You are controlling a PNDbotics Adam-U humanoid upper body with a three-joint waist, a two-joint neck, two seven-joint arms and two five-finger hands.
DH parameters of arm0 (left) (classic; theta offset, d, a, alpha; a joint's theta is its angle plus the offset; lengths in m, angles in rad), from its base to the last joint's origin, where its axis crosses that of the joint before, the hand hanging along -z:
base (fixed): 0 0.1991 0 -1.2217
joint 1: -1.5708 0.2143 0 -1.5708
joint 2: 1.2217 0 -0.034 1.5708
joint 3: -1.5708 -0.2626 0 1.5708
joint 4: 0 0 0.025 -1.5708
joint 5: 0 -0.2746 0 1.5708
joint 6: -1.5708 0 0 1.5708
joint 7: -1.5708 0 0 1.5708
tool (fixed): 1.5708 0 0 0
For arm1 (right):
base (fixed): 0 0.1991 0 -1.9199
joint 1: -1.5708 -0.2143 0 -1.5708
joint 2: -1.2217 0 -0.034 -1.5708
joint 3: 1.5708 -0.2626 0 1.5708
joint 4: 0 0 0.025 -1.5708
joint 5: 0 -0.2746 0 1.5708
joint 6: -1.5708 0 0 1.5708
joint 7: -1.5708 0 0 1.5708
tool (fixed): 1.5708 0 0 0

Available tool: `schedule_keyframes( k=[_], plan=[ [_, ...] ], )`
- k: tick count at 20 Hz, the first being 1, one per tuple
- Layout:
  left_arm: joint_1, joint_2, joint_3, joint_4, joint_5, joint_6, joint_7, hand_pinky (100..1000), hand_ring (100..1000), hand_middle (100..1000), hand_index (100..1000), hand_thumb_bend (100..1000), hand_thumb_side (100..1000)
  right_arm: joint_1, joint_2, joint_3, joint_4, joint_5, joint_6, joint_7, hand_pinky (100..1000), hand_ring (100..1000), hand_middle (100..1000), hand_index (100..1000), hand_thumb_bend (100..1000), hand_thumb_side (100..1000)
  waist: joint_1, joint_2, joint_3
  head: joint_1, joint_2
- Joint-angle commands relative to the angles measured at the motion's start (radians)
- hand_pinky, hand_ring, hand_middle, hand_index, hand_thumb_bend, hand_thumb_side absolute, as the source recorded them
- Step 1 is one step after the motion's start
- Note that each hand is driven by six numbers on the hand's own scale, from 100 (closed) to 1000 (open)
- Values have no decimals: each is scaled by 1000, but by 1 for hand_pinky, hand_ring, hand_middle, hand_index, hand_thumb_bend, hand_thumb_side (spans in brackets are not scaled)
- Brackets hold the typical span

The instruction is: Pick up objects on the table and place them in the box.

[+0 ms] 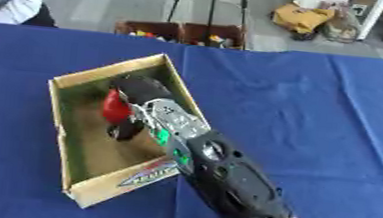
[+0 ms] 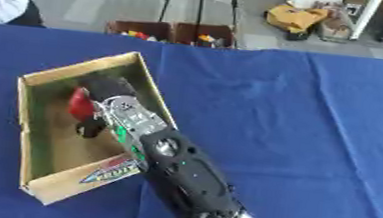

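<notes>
Blue cloth covers the table [image 1: 316, 123], where an open cardboard box [image 1: 64, 146] sits at the left. Reaching from the lower right over the box's near wall, the robot's right hand [image 1: 135, 91] is inside it, fingers curled round a red object [image 1: 114, 106] above the box floor

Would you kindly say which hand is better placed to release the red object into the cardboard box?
The right hand: it is inside the open cardboard box, its fingers around the red rounded object. The left hand shows in neither view.
</notes>
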Motion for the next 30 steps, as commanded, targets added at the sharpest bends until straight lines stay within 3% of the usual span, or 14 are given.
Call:
schedule_keyframes(
  k=[1,2,3,10,16,21,25,28,30],
  plan=[
    [-15,16,3,-15,2,-1,0,682,898,852,899,100,1000,-20,-12,-12,-51,9,-1,3,729,792,834,960,538,316,-9,-7,-1,1,-7],
    [-15,16,4,-15,2,-1,0,682,898,852,900,100,1000,-20,-15,-15,-67,6,0,2,737,802,841,966,497,364,-10,-7,-4,2,-7],
    [-15,16,4,-15,2,-1,1,682,898,852,900,100,1000,-22,-19,-18,-87,3,2,-1,737,802,839,964,547,353,-11,-7,-7,2,-8],
    [-14,20,7,-15,-1,-2,4,682,897,852,900,100,1000,-46,-100,-43,-308,-56,21,-8,738,803,836,961,523,361,-12,-10,-23,18,-6],
    [-9,25,11,-15,-4,-3,8,682,897,852,900,100,1000,-49,-213,-97,-552,-196,72,-14,736,793,823,956,498,361,-7,-12,-37,38,-2],
    [-7,26,15,-15,-8,-3,14,682,897,852,900,100,1000,6,-298,-172,-743,-347,127,-45,708,759,776,937,470,326,0,-11,-53,60,-1],
    [-4,26,19,-15,-10,-4,18,682,897,852,900,100,1000,73,-360,-241,-901,-486,153,-164,675,748,767,921,445,298,7,-9,-67,76,0],
    [-1,27,22,-15,-12,-4,23,683,897,853,900,100,1000,115,-411,-288,-960,-579,129,-302,664,745,752,889,443,313,12,-8,-75,90,3],
    [2,28,24,-15,-14,-3,26,683,897,853,900,100,1000,139,-438,-317,-966,-628,90,-400,677,755,761,888,351,412,16,-7,-81,101,5]
  ],
)
